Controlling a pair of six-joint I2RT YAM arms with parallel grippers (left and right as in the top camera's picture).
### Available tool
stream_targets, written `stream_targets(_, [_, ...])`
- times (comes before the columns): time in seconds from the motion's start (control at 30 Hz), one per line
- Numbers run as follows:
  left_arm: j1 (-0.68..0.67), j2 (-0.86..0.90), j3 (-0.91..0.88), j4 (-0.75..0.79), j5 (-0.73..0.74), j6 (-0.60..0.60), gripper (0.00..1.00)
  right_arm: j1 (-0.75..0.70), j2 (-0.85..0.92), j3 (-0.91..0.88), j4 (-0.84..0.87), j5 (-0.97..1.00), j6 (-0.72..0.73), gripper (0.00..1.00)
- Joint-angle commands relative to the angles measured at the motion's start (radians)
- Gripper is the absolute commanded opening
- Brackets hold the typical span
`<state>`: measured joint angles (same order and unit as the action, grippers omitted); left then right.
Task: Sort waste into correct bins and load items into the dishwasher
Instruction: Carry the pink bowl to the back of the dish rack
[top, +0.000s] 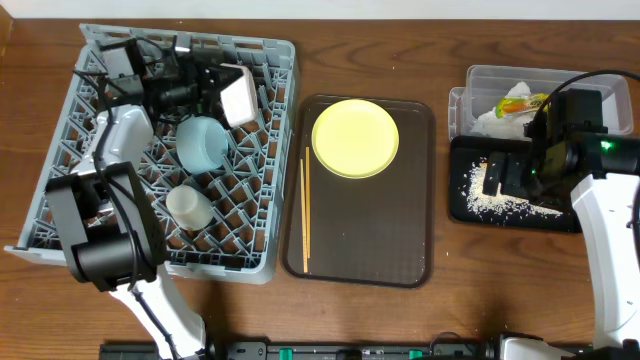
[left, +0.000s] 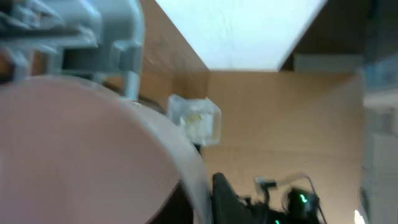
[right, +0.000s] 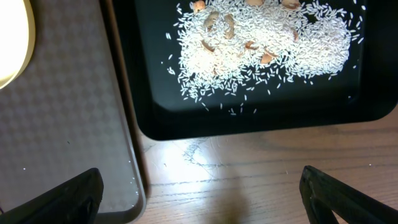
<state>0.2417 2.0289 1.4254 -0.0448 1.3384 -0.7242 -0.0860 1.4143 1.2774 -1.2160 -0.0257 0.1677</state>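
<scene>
The grey dish rack (top: 262, 235) holds a light blue bowl (top: 203, 142) and a small white cup (top: 188, 207). My left gripper (top: 215, 88) is over the rack's far part, shut on the rim of a white bowl (top: 240, 97); that bowl fills the lower left of the blurred left wrist view (left: 81, 155). The yellow plate (top: 355, 138) and chopsticks (top: 305, 210) lie on the brown tray (top: 400, 250). My right gripper (top: 503, 176) is open and empty over the black tray (top: 465, 150) of rice scraps (right: 261, 50). The clear tub (top: 490, 78) holds the wrapper (top: 522, 103) and tissue (top: 490, 118).
In the right wrist view the brown tray's corner (right: 62, 124) lies just left of the black tray (right: 249, 121), with bare wood (right: 249, 174) in front and the plate's edge (right: 9, 43) at far left. The left arm's body (top: 100, 240) overhangs the rack's near left corner.
</scene>
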Motion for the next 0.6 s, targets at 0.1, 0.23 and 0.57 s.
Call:
stream_targets(0.1, [0.045,0.005,-0.016,-0.006,-0.094,0.051,0.49,-0.006,-0.011,0.015,-0.008,0.010,-0.005,0.99])
stream_targets(0.23, [0.066,0.004,-0.016,0.002,-0.093,0.053,0.66,-0.006,-0.011,0.015,-0.008,0.010,-0.005,0.98])
stream_targets(0.57, [0.101,-0.090,-0.015,0.114,-0.103,0.054,0.86,-0.006,-0.011,0.015,-0.011,0.010,-0.008,0.99])
